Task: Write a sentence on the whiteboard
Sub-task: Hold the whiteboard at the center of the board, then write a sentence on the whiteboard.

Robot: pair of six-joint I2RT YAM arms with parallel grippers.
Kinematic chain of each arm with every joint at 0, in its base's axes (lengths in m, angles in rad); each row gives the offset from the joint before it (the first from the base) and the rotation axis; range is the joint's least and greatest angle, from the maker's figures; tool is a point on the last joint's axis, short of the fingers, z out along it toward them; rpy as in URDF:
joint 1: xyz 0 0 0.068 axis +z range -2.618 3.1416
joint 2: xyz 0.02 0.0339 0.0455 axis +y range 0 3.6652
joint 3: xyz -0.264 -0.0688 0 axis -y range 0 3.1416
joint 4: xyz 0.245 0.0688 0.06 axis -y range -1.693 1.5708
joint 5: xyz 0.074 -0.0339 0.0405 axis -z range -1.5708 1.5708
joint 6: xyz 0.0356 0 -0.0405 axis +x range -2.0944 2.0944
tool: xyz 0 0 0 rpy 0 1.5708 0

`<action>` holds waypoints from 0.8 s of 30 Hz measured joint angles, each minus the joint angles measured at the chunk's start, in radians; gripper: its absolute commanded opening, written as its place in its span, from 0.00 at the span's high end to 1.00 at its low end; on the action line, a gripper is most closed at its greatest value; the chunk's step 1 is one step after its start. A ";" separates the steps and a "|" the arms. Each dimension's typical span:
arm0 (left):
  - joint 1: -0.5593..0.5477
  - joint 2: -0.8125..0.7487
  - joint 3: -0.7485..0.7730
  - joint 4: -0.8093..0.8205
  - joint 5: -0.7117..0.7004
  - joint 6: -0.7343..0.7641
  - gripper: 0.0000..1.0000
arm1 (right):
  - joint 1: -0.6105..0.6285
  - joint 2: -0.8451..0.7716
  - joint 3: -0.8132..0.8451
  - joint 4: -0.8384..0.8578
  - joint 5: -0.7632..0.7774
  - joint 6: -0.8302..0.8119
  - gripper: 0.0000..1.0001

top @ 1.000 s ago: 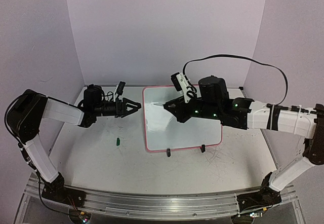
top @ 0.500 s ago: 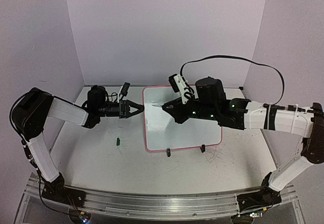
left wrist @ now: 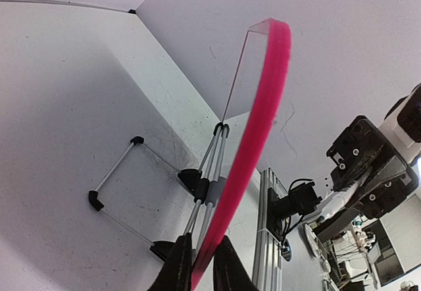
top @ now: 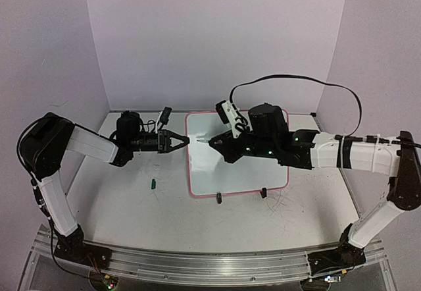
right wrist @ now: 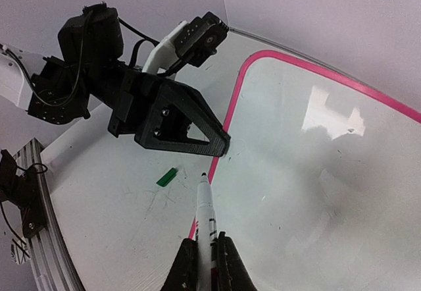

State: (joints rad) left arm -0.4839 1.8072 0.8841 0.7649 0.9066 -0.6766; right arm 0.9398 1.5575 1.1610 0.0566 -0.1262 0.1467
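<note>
The scratched white counter [top: 131, 212] fills the floor of a pale walled booth. Toward its back middle sits the small rectangular whiteboard [top: 263, 172] with a rounded pink-red frame, propped at a slant. Its white face is turned up toward the overhead camera and carries a patch of glare.

The white-and-black right arm [top: 355, 153] reaches in from the right across the board's face. The white-and-black left arm [top: 85, 143] comes in from the left at about the same height.

The left tool [top: 186, 141] meets the board at its left edge. Seen from the left wrist, its two dark fingers are pressed in on either side of the pink frame, pinching it [left wrist: 202, 251].

The right tool [right wrist: 205, 239] is closed tight around a slim white marker pen [right wrist: 205, 209] with black print. The pen's tip points at the left frame rail, just beside the left tool's fingertips.

Behind the board, a thin silver-grey rod stand with black joints rests on the counter. Two small black clips [top: 218, 199] sit along the board's near edge. A tiny green cap [top: 152, 184] lies loose on the counter, left of the board and apart from it.
</note>
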 measured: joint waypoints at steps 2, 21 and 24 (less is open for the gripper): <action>0.000 0.000 0.000 0.005 -0.001 0.013 0.93 | 0.000 0.011 0.000 0.000 0.005 0.000 1.00; -0.007 0.000 -0.016 0.031 -0.018 0.128 1.00 | 0.014 0.086 0.059 -0.005 0.065 -0.003 1.00; -0.008 0.000 -0.017 0.033 -0.020 0.131 1.00 | 0.021 0.087 0.059 -0.005 0.085 -0.002 1.00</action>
State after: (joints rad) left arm -0.4921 1.8071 0.8673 0.7975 0.8862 -0.5457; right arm 0.9603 1.6449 1.2201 0.0519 -0.0408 0.1449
